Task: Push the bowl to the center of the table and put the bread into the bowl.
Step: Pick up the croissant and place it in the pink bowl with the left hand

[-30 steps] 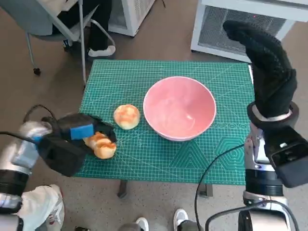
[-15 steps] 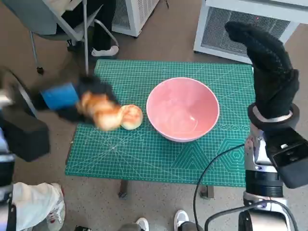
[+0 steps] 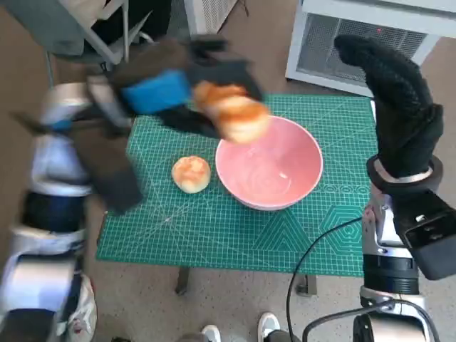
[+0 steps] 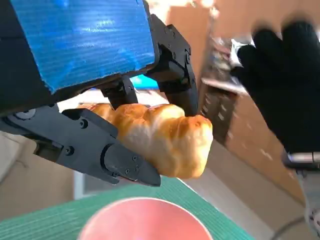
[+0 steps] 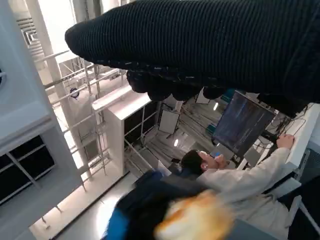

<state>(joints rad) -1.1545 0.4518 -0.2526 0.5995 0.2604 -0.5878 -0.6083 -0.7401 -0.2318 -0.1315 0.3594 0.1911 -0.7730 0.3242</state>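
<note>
Two bread pieces, one held over the bowl rim.
Near: green mat [image 3: 235, 235] on the table; round bun [image 3: 191, 173] just beside the pink bowl [image 3: 268, 171]. Left hand [image 3: 178, 96] grips the long bread [image 3: 234, 114] above the bowl's edge. Far right: right hand [image 3: 399, 107] raised, fingers extended, holding nothing.

Bright even light, left hand [image 3: 167, 96] and bread [image 3: 234, 114] motion-blurred, backlit glare in right wrist view

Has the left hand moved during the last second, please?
Yes. The left hand has carried the bread from the mat's near-left corner up to the pink bowl's far-left rim.
</note>
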